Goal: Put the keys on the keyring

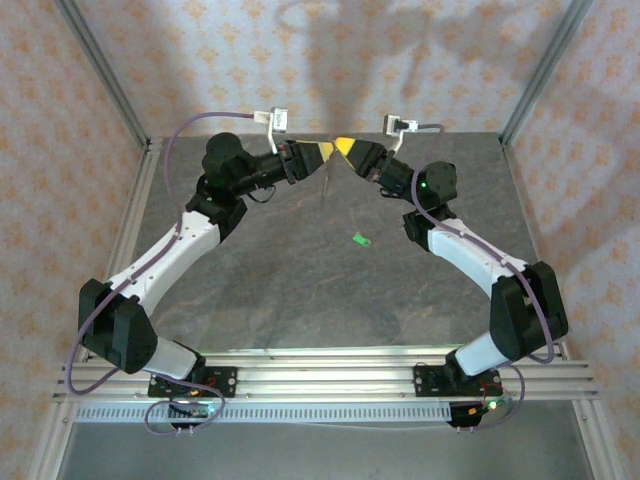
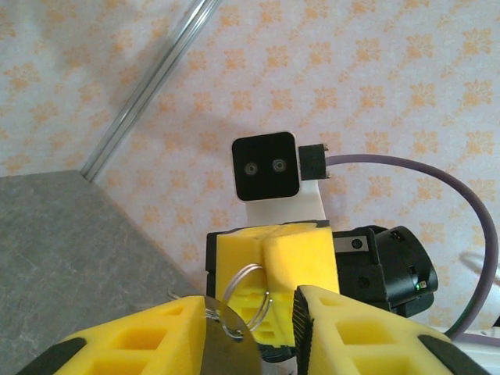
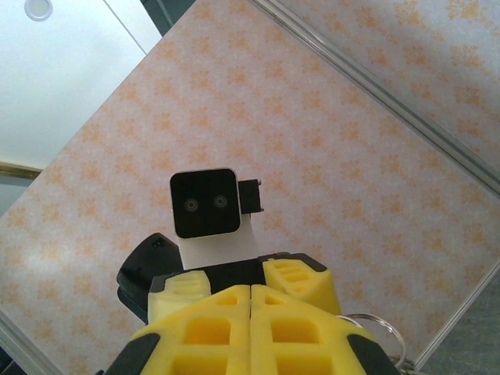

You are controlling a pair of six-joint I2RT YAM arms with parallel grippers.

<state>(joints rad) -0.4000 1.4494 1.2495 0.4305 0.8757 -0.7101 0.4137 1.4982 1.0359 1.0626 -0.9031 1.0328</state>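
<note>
Both grippers meet tip to tip high over the table's far edge. My right gripper (image 1: 346,148) (image 2: 266,238) (image 3: 250,291) is shut on the keyring (image 2: 249,266), a thin wire loop sticking out of its yellow pads; part of the loop (image 3: 376,326) shows beside its fingers. My left gripper (image 1: 322,152) (image 2: 248,301) has closed in on a key's round grey metal head (image 2: 230,353). The head lies against one finger, and the loop's lower edge overlaps it. A thin key blade (image 1: 325,186) hangs below the two grippers. Whether the loop passes through the key is unclear.
A small green tag (image 1: 361,239) lies on the dark grey table (image 1: 300,290), right of centre. Metal frame posts (image 1: 105,70) and patterned walls close in the back and sides. A slotted rail (image 1: 330,370) runs along the near edge by the arm bases.
</note>
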